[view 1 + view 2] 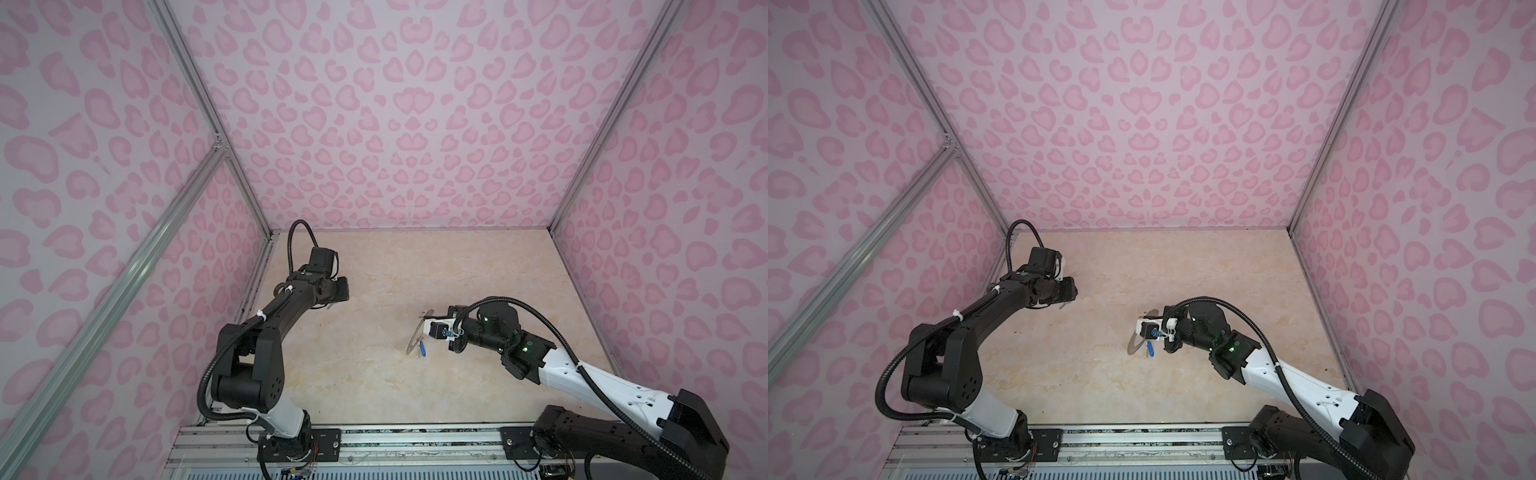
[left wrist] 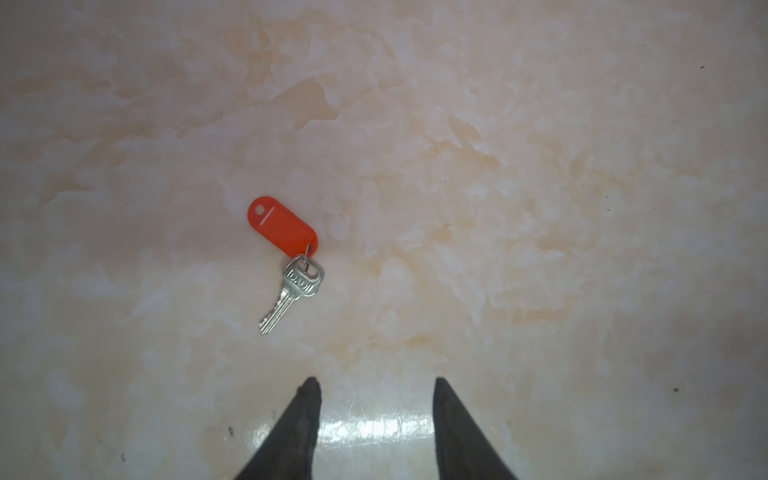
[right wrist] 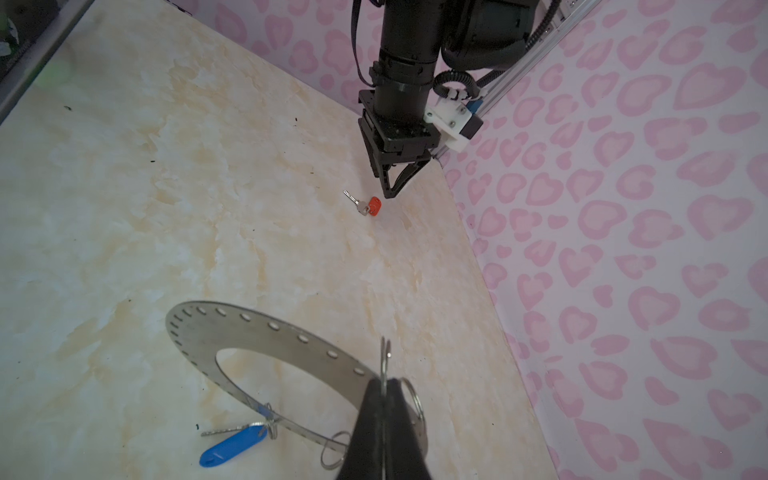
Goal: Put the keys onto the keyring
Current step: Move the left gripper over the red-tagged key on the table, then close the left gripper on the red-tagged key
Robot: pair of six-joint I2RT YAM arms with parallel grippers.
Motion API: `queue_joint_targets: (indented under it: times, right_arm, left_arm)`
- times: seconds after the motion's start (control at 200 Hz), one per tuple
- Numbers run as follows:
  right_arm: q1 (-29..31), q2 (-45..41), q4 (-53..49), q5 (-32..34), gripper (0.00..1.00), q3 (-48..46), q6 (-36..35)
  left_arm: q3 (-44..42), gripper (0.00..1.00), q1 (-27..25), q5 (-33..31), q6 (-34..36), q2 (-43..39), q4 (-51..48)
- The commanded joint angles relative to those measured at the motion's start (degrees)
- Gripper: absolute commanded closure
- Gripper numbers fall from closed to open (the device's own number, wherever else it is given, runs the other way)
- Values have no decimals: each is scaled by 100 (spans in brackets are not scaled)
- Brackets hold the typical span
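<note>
Over the marbled tabletop (image 2: 561, 145), the left gripper (image 2: 376, 386) hovers with its jaws parted to a middling gap and nothing between them. The red-tagged key (image 2: 291, 291) lies flat just ahead of its fingertips. Well apart, the right gripper (image 3: 384, 384) is clamped tight on the thin rim of the perforated steel keyring (image 3: 249, 336), which it holds tilted. The blue-tagged key (image 3: 232, 446) appears already hooked onto the ring's edge. The likely snag is that a flat key on a slick surface may skid away from closing fingers, or a grab at the red tag (image 2: 282, 226) may leave the key dangling. The ring, held by its edge, could also pivot. Nothing lies between the left gripper and the key, though the heart-print wall (image 3: 623, 208) and an aluminium frame post (image 1: 214, 120) stand close behind.
</note>
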Motion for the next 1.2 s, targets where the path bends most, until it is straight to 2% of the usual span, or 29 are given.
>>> queue_joint_targets:
  times: [0.0, 0.13, 0.275, 0.39, 0.43, 0.745, 1.195]
  right_arm:
    - [-56, 64, 342, -239, 100, -4, 192]
    - [-86, 148, 301, -320, 100, 27, 239]
    - [-112, 328, 241, -402, 100, 126, 243]
    - [-112, 444, 195, -447, 100, 227, 247]
    - [-117, 481, 195, -453, 100, 245, 250]
    - [-121, 654, 64, -492, 100, 442, 247]
    - [-127, 751, 11, -508, 100, 511, 241]
  left_arm:
    - [410, 56, 7, -160, 10, 510, -361]
    - [728, 57, 8, -677, 88, 976, -482]
    - [933, 62, 8, -907, 237, 1356, -516]
    - [1142, 62, 9, -1130, 339, 1573, -561]
    - [1182, 66, 7, -1164, 371, 1634, -567]
    - [1486, 71, 12, -1132, 498, 1998, -608]
    - [1453, 80, 8, -1221, 504, 2049, -639]
